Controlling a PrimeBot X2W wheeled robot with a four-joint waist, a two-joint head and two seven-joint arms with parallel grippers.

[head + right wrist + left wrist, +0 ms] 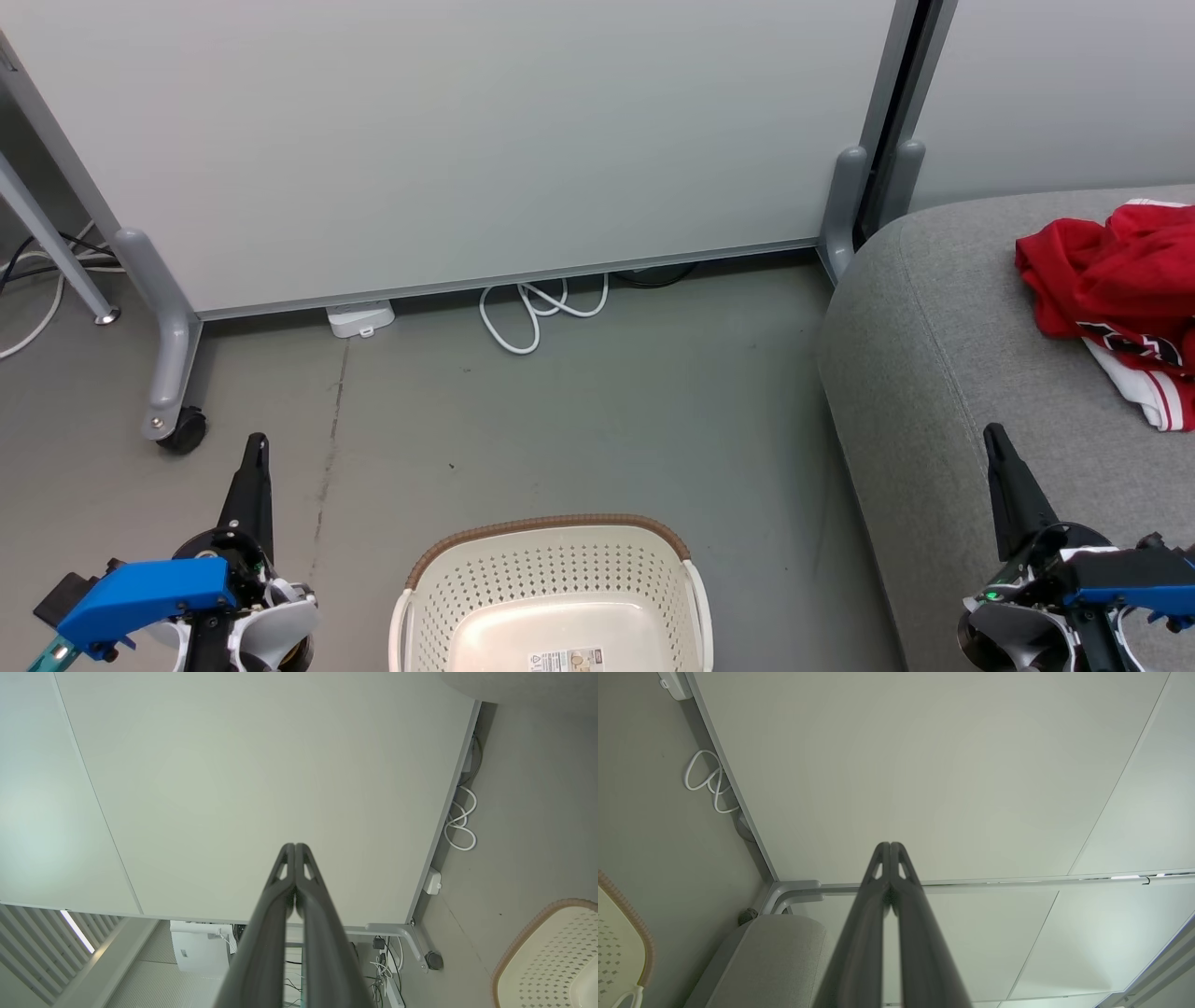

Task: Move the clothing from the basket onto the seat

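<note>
Red clothing (1111, 271) lay bunched on the grey seat (934, 373) at far right, beyond & to the right of the R claw (995, 437), not touching it. The basket (560, 569) sat near-centre on the floor (560, 420), btwn the claws. L claw (256, 442) was well left. Both claws were closed, fingers pressed together.

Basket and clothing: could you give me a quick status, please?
Left gripper, right gripper shut, empty. Clothing on seat. Basket visible part empty. Nothing blocking.

The clothing (1111, 271) runs off the right edge; the basket (551, 569) is cut by the bottom edge, its label (567, 661) unreadable.
</note>
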